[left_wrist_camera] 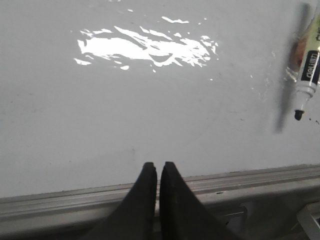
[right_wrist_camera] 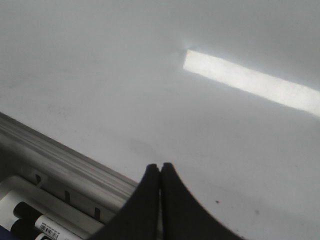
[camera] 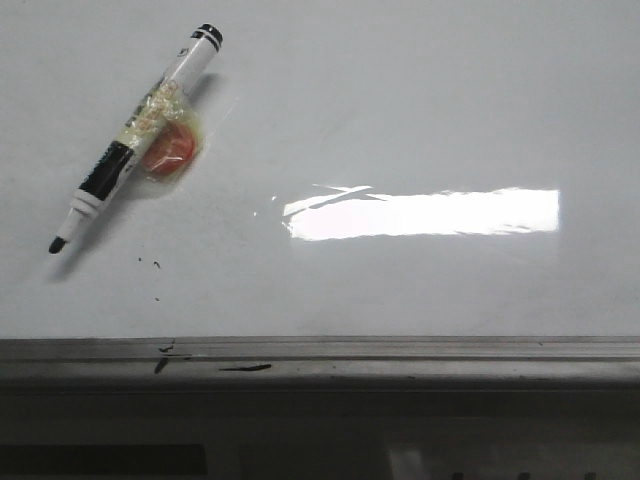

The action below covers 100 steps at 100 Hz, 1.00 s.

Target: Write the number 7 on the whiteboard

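My left tool (left_wrist_camera: 158,172) and right tool (right_wrist_camera: 160,172) hover closed and empty; uncapped marker (camera: 135,140) lies at ten o'clock on the unmarked whiteboard (camera: 420,120), awaiting pickup.

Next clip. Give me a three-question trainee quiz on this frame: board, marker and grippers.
1. True or false: a 7 is already drawn on the whiteboard.
2. Multiple choice: the marker is (a) held by the left gripper, (b) lying uncapped on the board, toward its left side, (c) parked in the tray below the frame.
3. Short answer: how do the fingers of the left gripper and right gripper stand?

Key
1. False; only small ink specks show near the marker's tip, and no stroke.
2. b; its tip is bare, and an orange piece is taped to its barrel.
3. Both pairs are closed together, holding nothing.
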Each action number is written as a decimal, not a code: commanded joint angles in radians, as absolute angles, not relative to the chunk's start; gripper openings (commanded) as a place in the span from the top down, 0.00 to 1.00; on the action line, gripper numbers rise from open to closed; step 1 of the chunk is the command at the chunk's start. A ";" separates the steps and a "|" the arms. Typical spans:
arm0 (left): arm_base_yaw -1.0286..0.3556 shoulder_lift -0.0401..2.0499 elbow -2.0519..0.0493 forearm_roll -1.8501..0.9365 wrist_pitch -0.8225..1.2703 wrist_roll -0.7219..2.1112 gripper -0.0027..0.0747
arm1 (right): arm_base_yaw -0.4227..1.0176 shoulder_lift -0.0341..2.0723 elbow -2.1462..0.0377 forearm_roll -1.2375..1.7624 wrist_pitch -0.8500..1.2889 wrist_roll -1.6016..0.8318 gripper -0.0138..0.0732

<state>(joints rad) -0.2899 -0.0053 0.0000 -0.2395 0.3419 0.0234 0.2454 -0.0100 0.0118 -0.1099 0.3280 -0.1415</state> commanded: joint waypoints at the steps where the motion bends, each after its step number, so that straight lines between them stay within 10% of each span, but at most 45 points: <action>1: -0.288 -0.034 0.023 -0.253 0.299 0.015 0.99 | 0.238 -0.025 0.026 -0.108 0.306 -0.146 0.89; 100: -0.288 -0.034 0.023 -0.249 0.272 0.015 0.99 | 0.238 -0.025 0.024 -0.382 0.283 -0.155 0.89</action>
